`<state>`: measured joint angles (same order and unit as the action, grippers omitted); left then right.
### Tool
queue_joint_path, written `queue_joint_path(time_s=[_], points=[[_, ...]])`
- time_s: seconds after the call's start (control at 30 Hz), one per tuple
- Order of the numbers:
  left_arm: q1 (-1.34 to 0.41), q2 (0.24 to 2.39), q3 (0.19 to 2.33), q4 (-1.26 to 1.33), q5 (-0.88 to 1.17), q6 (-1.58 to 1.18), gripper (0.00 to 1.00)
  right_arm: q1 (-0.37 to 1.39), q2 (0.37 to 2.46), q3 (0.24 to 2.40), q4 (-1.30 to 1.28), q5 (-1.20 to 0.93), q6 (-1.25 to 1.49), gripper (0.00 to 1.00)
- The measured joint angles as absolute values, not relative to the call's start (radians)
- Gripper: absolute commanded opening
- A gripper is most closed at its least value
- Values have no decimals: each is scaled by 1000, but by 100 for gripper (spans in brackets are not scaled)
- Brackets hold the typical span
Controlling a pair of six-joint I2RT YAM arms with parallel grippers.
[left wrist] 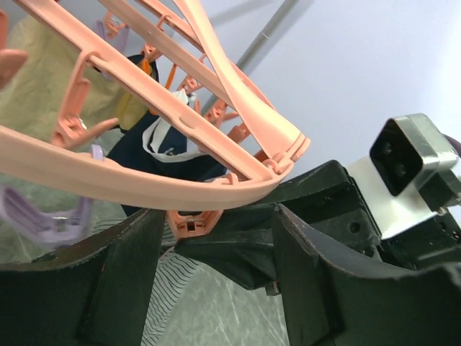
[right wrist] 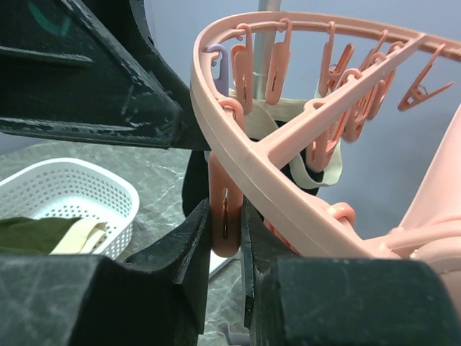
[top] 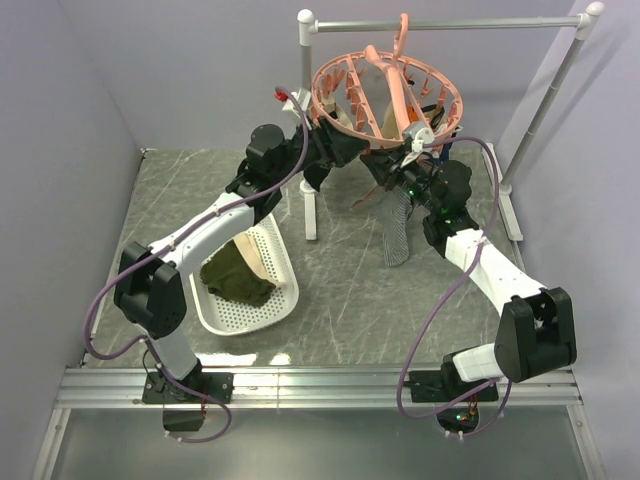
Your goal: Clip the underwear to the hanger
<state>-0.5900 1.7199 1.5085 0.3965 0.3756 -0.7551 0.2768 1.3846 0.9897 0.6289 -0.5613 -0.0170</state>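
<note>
Basket (top: 287, 292) with olive garment (top: 238, 280) — grey rail (top: 450, 22) carries hanger (top: 393, 100).

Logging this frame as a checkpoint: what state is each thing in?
Hanger: hung on the rail.
Underwear: dangling below the hanger; clipped or not, unclear.
Left gripper: open beside the hanger.
Right gripper: shut on a peg.
Basket: upright, olive garment inside.

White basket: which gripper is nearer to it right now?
Left. The left gripper is open at the left rim of the hanger, above and beyond the basket. The right gripper pinches a peg on the ring's front edge, farther off.
</note>
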Motion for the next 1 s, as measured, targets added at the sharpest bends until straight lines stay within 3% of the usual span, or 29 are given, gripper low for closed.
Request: queue_joint_path(time_s=[0.27, 0.73, 1.0], points=[[-610, 1748, 1571, 323, 308, -699, 57, 273, 1384, 991, 630, -559, -17, 0], [-624, 1744, 1552, 289, 289, -689, 60, 272, 1384, 993, 615, -558, -16, 0], [-629, 1749, 1548, 282, 284, -681, 56, 272, 1384, 994, 626, -566, -17, 0]])
